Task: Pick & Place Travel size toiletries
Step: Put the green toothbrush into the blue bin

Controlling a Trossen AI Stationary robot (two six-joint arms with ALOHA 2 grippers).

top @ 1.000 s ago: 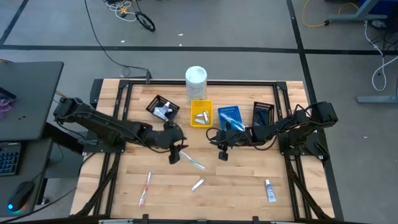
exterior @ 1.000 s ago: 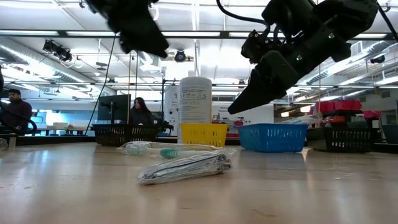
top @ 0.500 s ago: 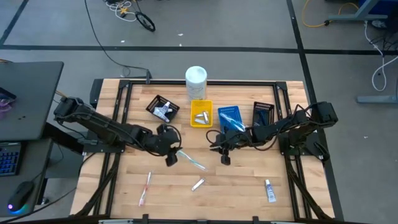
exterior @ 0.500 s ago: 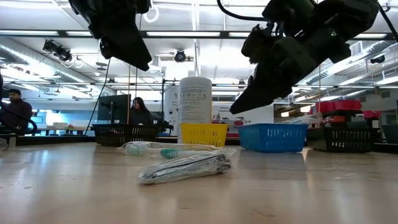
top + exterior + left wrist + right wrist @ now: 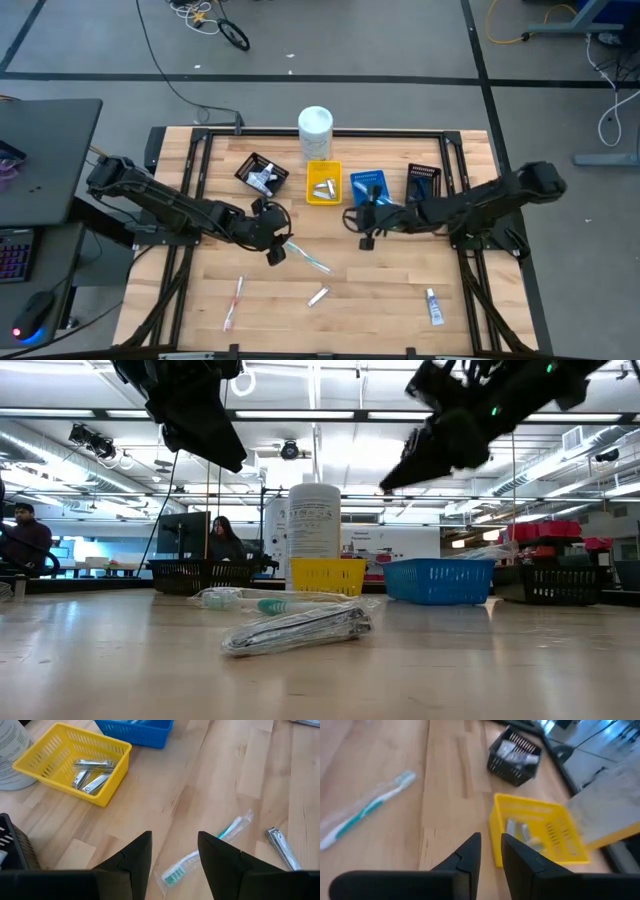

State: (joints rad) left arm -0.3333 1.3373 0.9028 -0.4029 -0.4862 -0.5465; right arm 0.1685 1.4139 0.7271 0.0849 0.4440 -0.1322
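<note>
Left gripper (image 5: 277, 250) hangs above the table with its fingers (image 5: 135, 855) parted and nothing between them, just beside the wrapped teal toothbrush (image 5: 306, 256) lying on bare wood. Right gripper (image 5: 365, 238) is raised near the blue tray (image 5: 370, 186), its fingers (image 5: 470, 851) set close with only a narrow gap and nothing held. Toward the front edge lie a pink toothbrush (image 5: 234, 301), a wrapped silvery nail clipper and a white tube (image 5: 434, 306), well apart on open wood. Along the back stand a black tray (image 5: 262, 174), the yellow tray (image 5: 323, 183) holding silvery items (image 5: 91, 774), and a second black tray (image 5: 423, 181).
</note>
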